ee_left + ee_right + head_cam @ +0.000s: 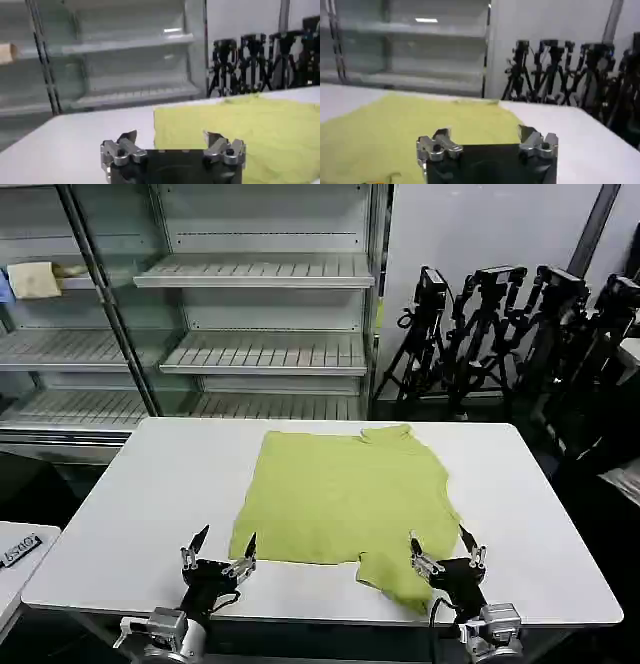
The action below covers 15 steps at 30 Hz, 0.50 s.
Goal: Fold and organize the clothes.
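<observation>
The clothes point(345, 494), a lime yellow-green T-shirt, lie spread flat on the white table point(140, 494), plain side up, one sleeve drooping toward the near edge at the right. My left gripper point(222, 546) hovers open at the table's near edge, just off the shirt's near left corner. In the left wrist view the left gripper point(171, 136) shows its jaws wide apart with the shirt point(240, 132) beyond them. My right gripper point(441, 544) stands open over the shirt's near right sleeve. In the right wrist view the right gripper point(482, 134) has the fabric point(415, 125) ahead of it.
Metal shelving point(255, 314) stands behind the table, with a pale yellow folded cloth point(35, 279) on a left shelf. Black tripods point(500, 334) crowd the back right. A second white surface point(20, 554) sits at the near left.
</observation>
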Each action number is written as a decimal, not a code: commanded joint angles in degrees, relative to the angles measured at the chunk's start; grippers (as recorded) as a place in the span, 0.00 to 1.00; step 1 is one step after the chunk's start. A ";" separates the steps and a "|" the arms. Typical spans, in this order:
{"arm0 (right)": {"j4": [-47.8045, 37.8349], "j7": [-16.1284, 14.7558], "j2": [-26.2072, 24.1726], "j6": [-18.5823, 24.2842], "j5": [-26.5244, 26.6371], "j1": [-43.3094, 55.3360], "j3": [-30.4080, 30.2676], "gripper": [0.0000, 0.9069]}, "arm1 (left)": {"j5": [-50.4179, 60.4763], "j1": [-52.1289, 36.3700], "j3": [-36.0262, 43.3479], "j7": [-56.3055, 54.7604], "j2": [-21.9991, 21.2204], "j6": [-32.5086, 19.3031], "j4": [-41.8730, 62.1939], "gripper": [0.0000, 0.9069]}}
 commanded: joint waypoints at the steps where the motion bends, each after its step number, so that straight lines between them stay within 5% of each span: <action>1: -0.14 2.95 -0.48 -3.52 0.55 -2.90 -1.12 1.00 | -5.68 -5.99 1.35 -2.16 4.56 11.45 3.80 1.00; 15: -0.89 2.10 0.59 -2.33 -1.84 -6.48 -4.07 1.00 | -5.16 -9.95 4.23 -3.07 4.91 11.46 9.46 1.00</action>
